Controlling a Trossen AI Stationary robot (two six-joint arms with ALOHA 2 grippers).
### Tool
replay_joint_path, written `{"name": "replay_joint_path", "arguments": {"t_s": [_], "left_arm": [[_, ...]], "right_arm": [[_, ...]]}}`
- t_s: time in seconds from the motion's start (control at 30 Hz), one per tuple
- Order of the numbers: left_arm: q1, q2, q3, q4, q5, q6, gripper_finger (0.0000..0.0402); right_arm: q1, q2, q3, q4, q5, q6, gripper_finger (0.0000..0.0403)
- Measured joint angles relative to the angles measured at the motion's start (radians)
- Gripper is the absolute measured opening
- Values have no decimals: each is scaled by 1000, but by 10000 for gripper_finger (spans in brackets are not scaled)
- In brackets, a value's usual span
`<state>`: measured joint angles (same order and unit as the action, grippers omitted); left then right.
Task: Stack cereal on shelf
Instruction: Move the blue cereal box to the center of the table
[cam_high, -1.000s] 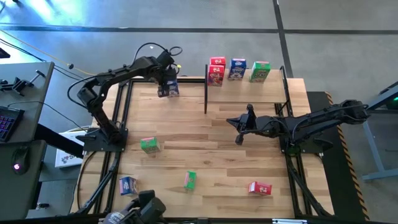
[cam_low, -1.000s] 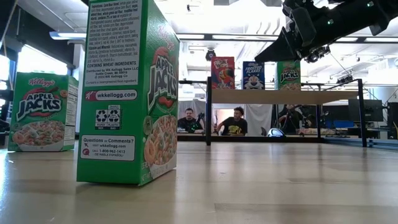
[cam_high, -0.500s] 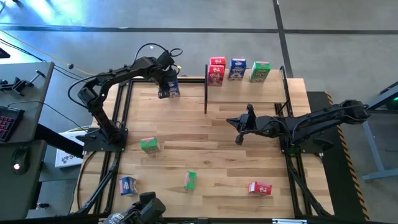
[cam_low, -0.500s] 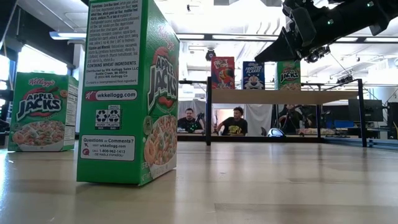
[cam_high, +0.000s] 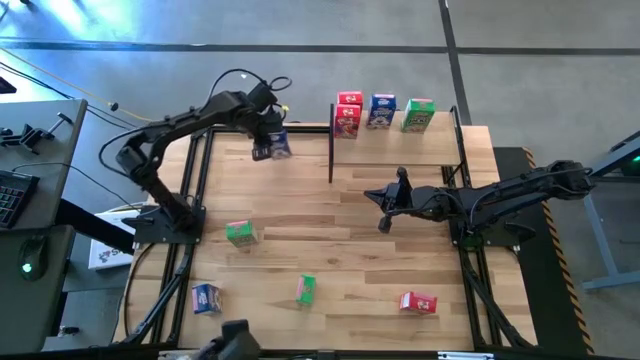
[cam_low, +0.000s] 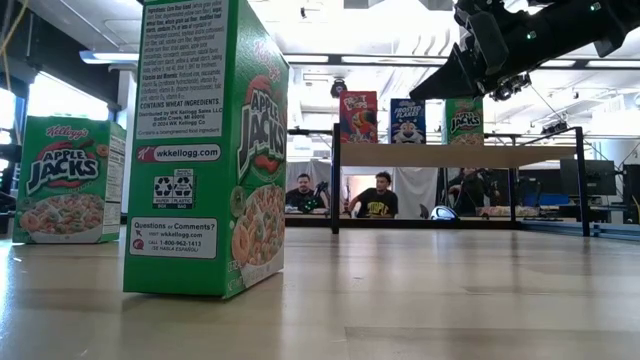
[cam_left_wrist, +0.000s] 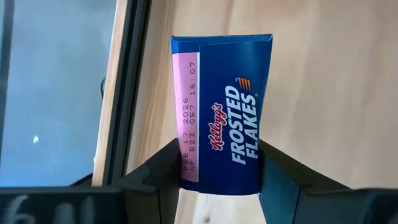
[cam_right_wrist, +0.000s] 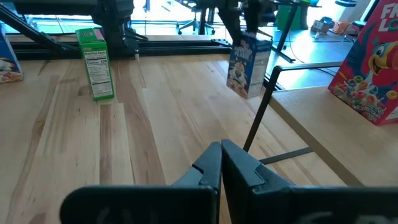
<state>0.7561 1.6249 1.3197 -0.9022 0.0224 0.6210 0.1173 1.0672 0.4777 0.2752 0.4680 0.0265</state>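
Four boxes already stand on the shelf (cam_high: 400, 140): two red, one blue, one green. The left gripper (cam_high: 268, 146) has its jaws squeezed around a blue box (cam_left_wrist: 221, 138), just left of the shelf. The right gripper (cam_high: 385, 207) waits over the tabletop (cam_high: 330, 240), jaws clenched on nothing. Four more boxes lie on the tabletop, waiting their turn.

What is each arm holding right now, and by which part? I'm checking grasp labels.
The left tool grips a blue Frosted Flakes box by its two narrow sides near one end. The right tool is shut on nothing.
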Motion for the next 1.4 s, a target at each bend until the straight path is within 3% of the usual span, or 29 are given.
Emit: {"name": "replay_joint_path", "arguments": {"t_s": [0.3,0.57,0.73,0.9,1.4], "left_arm": [[-267,-127,2,-112,21,-146,150],[-521,-83,1,-58,26,-402,150],[-617,-38,1,45,20,-463,150],[-658,28,29,173,21,-472,150],[-652,319,350,25,6,-471,150]], "right_arm": [[0,0,0,1,1,2,1],[0,0,0,22,1,18,1],[0,0,0,22,1,18,1],[0,0,0,22,1,18,1],[0,0,0,21,0,21,1]]}}
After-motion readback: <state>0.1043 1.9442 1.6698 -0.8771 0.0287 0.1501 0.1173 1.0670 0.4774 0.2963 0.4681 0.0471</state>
